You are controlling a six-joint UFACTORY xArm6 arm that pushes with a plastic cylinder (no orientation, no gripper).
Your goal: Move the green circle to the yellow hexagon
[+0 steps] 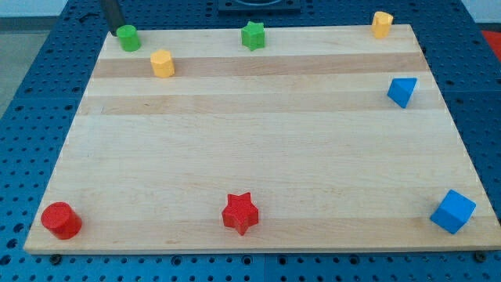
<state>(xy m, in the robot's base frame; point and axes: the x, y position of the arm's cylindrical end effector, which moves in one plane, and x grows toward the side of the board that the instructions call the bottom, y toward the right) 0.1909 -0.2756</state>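
The green circle point(129, 37) stands at the board's top left corner. The yellow hexagon point(162, 63) lies just below and to the right of it, a small gap between them. My tip point(117, 28) comes down at the top left edge, right behind the green circle on its upper left side, touching or nearly touching it.
A green star point(253, 36) is at the top middle, a second yellow block point(381, 23) at the top right. A blue triangle point(402, 91) is at the right, a blue cube point(452, 211) at the bottom right, a red star point(239, 213) at the bottom middle, a red cylinder point(61, 220) at the bottom left. The wooden board point(258, 141) rests on a blue perforated table.
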